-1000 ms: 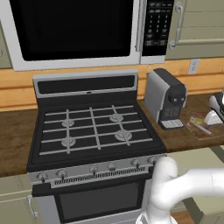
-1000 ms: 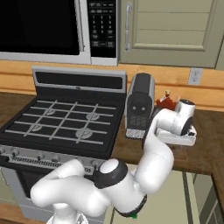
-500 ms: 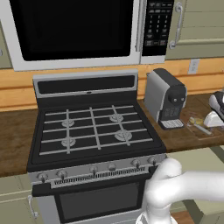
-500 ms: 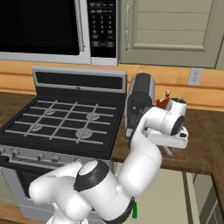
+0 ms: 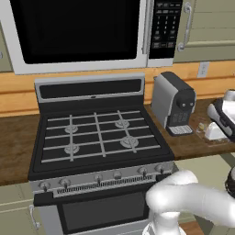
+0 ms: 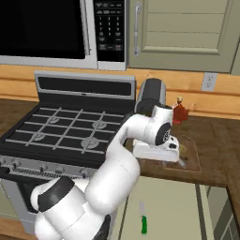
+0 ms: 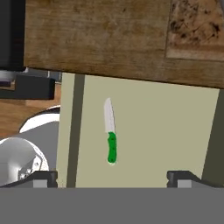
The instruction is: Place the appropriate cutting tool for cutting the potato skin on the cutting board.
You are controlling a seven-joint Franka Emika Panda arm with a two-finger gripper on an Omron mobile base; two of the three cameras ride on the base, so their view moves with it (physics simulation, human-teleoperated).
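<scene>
The cutting board lies on the counter right of the coffee machine, and one corner of it shows in the hand view. The small tan potato sits on it, and a thin grey sliver, probably the cutting tool, lies at its front beside my hand. My gripper hangs over the counter's front edge, left of the board, and sits at the right edge of the left base view. Its fingertips stand wide apart, so the gripper is open with nothing between them.
A green-handled knife lies below the counter edge inside the open beige drawer. The coffee machine stands left of the board and a red bottle behind it. The gas stove takes up the left.
The hand has swung from over the board leftward and down toward the counter's front edge. The jaws stay open.
</scene>
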